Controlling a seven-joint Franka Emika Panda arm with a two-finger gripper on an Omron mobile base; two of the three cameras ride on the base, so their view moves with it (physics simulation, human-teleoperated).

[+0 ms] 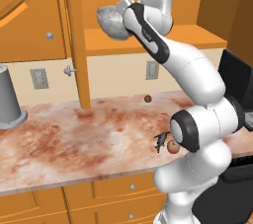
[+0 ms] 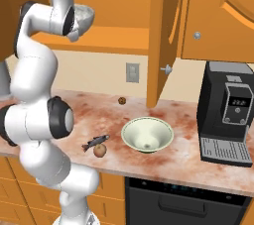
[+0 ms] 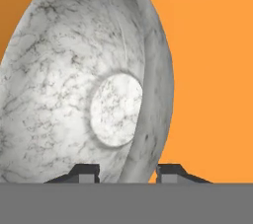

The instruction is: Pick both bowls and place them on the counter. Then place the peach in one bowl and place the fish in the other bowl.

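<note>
Marbled bowl (image 3: 89, 94) on shelf (image 1: 197, 35), rim wall between gripper (image 3: 126, 171) tips, not visibly clamped; likely heavy, rigid, slippery, best pinched at rim; green bowl (image 2: 147, 135) on bench (image 2: 183, 162).

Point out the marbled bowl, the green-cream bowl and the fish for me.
marbled bowl (image 3: 116, 109): hand view, flat inside bottom.
green-cream bowl (image 2: 159, 130): right base view, inner wall near right rim.
fish (image 2: 95, 142): right base view, mid body, on the counter beside the peach.
</note>
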